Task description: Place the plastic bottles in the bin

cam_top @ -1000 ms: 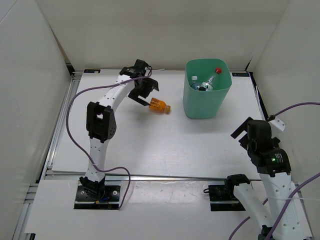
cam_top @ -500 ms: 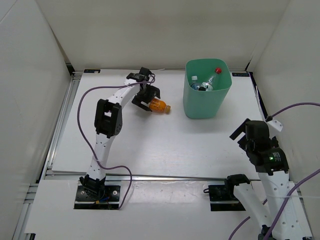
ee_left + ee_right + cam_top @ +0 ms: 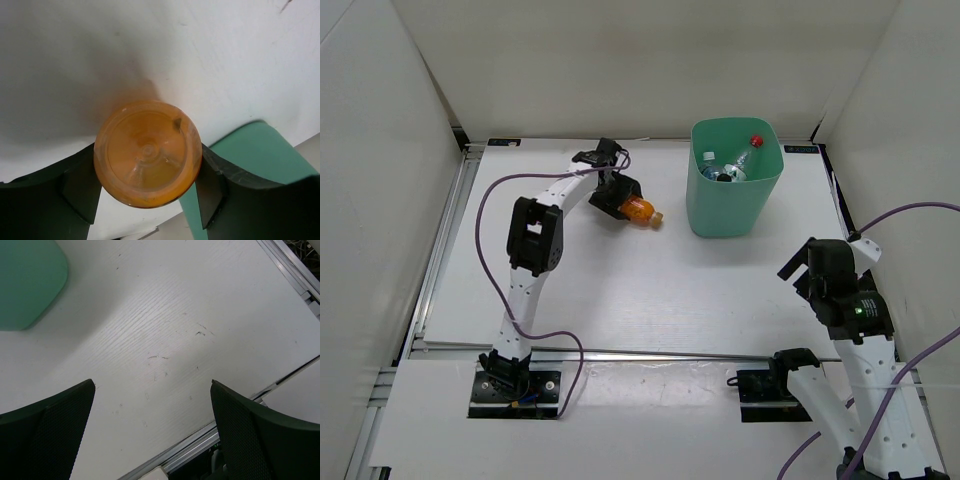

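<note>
Top view: clear bottles (image 3: 735,165) lie inside the mint-green bin (image 3: 725,208), their count hard to tell; one orange bottle (image 3: 638,210) lies on the table (image 3: 620,290) beside it, the left gripper (image 3: 612,198) at its base.

Left wrist: both fingers (image 3: 80,190) press the orange bottle's sides, so the last pickup looks under way, with the bin just beyond.

Right wrist: the right gripper (image 3: 152,440) hangs spread wide, holding nothing, near the bin.

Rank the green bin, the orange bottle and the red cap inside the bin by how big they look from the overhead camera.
Largest: green bin.
Middle: orange bottle.
Smallest: red cap.
The gaps are clear, with no close calls.
</note>
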Available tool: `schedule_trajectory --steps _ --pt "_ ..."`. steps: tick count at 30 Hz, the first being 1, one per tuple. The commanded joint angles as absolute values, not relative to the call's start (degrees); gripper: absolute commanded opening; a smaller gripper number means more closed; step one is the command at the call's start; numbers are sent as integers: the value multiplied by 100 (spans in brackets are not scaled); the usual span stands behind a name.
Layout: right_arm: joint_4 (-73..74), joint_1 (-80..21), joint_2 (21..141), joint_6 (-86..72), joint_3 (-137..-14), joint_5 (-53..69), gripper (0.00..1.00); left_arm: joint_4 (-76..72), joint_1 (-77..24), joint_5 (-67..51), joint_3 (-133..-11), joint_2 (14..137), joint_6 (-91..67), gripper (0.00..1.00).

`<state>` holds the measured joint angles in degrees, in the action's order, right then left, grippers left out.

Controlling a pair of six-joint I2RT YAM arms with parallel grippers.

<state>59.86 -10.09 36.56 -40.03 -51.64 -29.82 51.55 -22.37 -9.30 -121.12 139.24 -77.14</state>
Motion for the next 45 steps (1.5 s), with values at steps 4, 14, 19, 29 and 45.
schedule_trajectory --steps 4,14,19,29,45 --pt "5880 -993 3762 -4034 -5168 -3085 99 5221 -1785 -660 -11584 12702 -7313 37" --pt "5695 -993 4042 -3920 -5106 -2979 99 3641 -1502 -1414 -14298 12743 -7312 36" --pt "5643 -993 4043 -3920 -5159 -2918 99 1990 -2046 -2039 -14766 13166 -7392 37" --pt "5933 -993 3341 -4043 -5106 -3146 99 1195 -3032 -2250 -14318 13341 -6979 37" --pt "6091 -993 3111 -4096 -5221 -3146 99 1195 -3375 -2320 -14273 13422 -6847 100"
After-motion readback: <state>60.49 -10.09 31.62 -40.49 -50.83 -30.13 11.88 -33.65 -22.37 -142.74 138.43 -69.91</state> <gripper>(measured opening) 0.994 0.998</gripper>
